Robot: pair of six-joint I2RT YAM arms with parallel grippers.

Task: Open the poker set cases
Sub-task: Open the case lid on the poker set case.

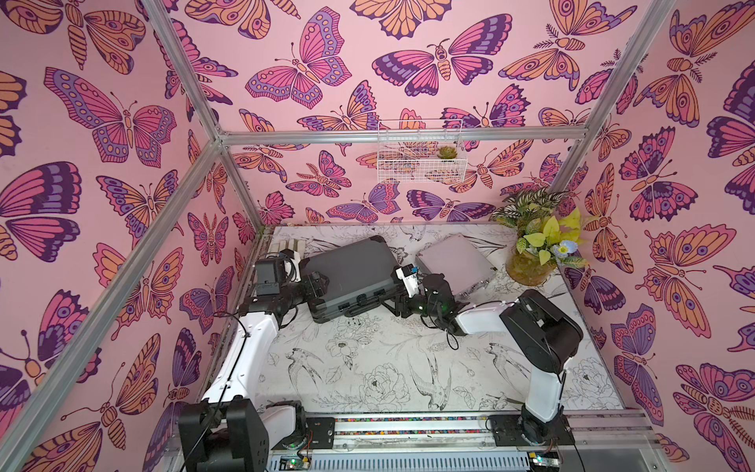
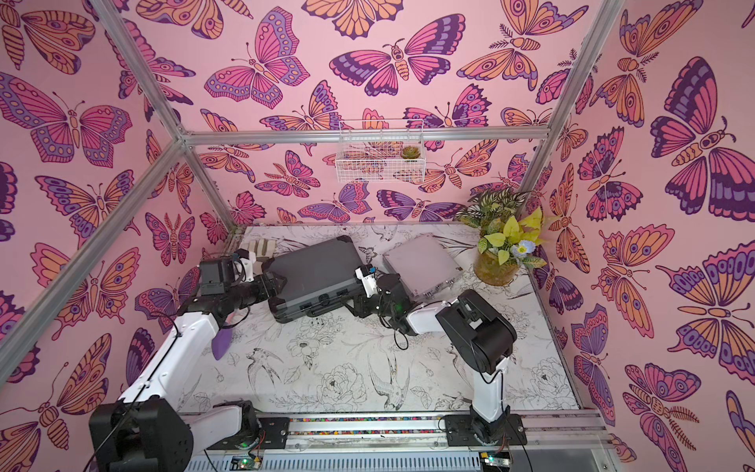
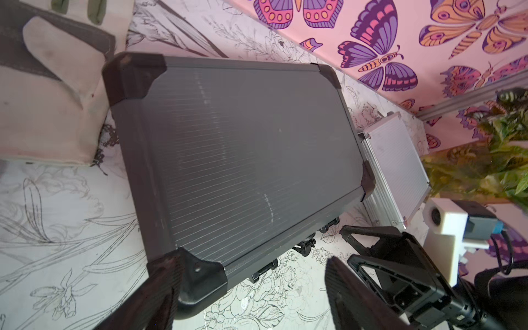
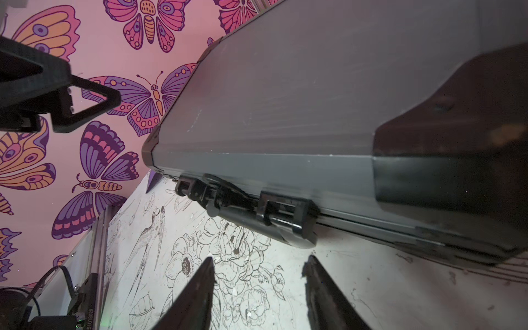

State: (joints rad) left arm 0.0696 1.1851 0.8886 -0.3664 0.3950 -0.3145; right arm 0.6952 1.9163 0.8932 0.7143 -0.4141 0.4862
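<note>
The larger dark grey poker set case (image 1: 351, 269) (image 3: 243, 160) lies flat with its lid down at the back of the table. The smaller silver ribbed case (image 1: 453, 261) (image 3: 397, 165) lies shut to its right. My left gripper (image 3: 251, 265) (image 1: 322, 284) is open and hovers above the dark case's near left black corner guard (image 3: 200, 274). My right gripper (image 4: 260, 258) (image 1: 392, 304) is open with nothing between its fingers. It hovers just over the table in front of a black latch (image 4: 285, 220) on the dark case's front edge, beside the handle (image 4: 223, 197).
A potted plant (image 1: 531, 253) stands at the back right, close to the silver case. A work glove (image 3: 57, 100) lies at the back left beside the dark case. A wire basket (image 1: 421, 155) hangs on the back wall. A purple scrap (image 2: 222, 343) lies under the left arm.
</note>
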